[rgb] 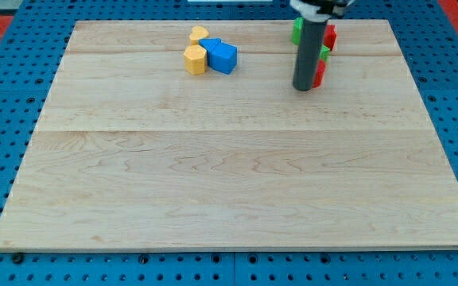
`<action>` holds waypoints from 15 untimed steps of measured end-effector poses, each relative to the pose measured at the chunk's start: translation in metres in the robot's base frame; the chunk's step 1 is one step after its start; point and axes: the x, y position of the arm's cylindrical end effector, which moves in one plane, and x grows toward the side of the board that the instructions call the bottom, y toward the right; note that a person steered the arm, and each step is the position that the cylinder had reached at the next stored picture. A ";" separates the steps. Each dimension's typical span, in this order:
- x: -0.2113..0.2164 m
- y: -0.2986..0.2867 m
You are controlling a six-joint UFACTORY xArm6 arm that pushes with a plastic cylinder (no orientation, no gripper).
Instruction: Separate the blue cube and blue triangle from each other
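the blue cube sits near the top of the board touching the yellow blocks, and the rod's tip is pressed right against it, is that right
Not quite. The blue cube does sit near the view's top, touching the yellow blocks, but my tip is not against it. The camera view shows my tip well off to the view's right, beside the red and green blocks, with bare board between it and the cube.

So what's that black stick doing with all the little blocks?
It's a robot arm's rod, and my tip rests on the wooden board near the view's top right, right beside some red and green blocks. The blue cube and blue triangle it should push apart sit to the view's left of it, touching, huddled with two yellow blocks. Nothing is separated yet.
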 end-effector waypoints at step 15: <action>0.007 -0.107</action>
